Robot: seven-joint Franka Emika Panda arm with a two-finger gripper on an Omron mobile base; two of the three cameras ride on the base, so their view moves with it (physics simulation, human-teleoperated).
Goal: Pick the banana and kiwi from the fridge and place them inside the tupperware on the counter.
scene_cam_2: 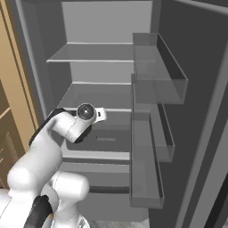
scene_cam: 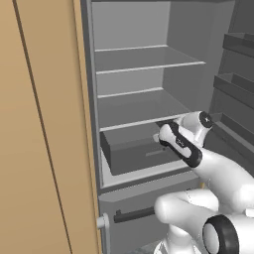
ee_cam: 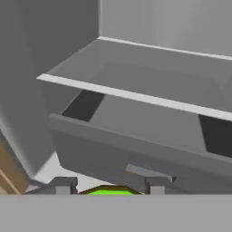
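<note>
Lime-green kiwi (ee_cam: 108, 190) is peeking up between the two dark fingertips (ee_cam: 63, 185) at the near edge of the hand view, so the gripper (ee_cam: 110, 186) is apparently closing on it, judging by the flanking tips, though actual contact is hidden. Behind it, the fridge (scene_cam: 149, 74) is standing open, its dark drawer (ee_cam: 136, 149) sitting under a bare shelf (ee_cam: 136, 90); the arm is reaching in at drawer height.

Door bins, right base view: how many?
3, stacked on the inside of the fridge door: top bin, middle bin, bottom bin. Any bin above the frame's top edge would be cut off.
</note>
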